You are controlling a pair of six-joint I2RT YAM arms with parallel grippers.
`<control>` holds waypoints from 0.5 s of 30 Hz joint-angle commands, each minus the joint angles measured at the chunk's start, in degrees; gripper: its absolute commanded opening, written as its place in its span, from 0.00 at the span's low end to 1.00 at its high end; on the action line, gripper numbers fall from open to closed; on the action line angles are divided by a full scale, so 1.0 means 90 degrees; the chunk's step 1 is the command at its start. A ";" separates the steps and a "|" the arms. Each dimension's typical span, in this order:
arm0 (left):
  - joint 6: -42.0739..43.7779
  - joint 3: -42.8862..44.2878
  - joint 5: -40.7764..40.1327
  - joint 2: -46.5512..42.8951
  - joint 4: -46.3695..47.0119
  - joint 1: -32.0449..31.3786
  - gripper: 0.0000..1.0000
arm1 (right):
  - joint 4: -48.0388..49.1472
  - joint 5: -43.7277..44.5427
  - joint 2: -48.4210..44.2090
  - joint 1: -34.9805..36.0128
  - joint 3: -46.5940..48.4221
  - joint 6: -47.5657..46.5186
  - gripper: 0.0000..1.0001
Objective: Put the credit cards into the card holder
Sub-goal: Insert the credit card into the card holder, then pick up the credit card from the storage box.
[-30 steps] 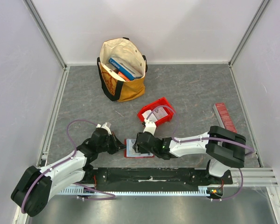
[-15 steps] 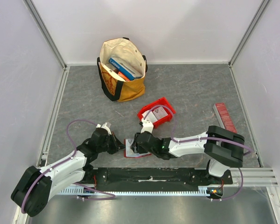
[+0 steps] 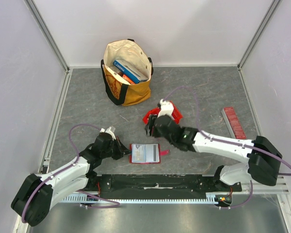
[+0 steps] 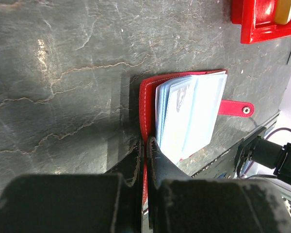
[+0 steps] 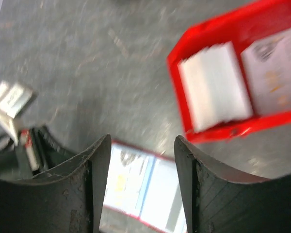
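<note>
The card holder is a dark red wallet lying open near the front edge, pale slots up and snap tab to the right. My left gripper is shut on its left cover edge; in the left wrist view the fingers pinch the red cover beside the pale slots. My right gripper is open and empty, raised between the wallet and the red bin. The right wrist view is blurred: gripper, wallet below, and white credit cards in the bin.
A cream and yellow tote bag with blue books stands at the back. A long ridged red strip lies at the right. Grey walls close in three sides. The arms' base rail runs along the front.
My right gripper has lifted off the wallet and swung back and right toward the red bin. The wallet now lies uncovered and open. The left arm has not moved.
</note>
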 commanded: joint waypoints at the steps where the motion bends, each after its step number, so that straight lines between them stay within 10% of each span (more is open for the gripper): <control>1: -0.0034 0.0223 -0.0037 -0.0099 0.0072 -0.0005 0.02 | -0.0658 -0.0370 -0.0201 -0.1235 0.0461 -0.0978 0.63; 15: 0.0024 0.0243 -0.0057 -0.0109 0.0072 -0.0005 0.02 | -0.0404 -0.2919 0.1380 -0.2966 0.1370 -0.1926 0.72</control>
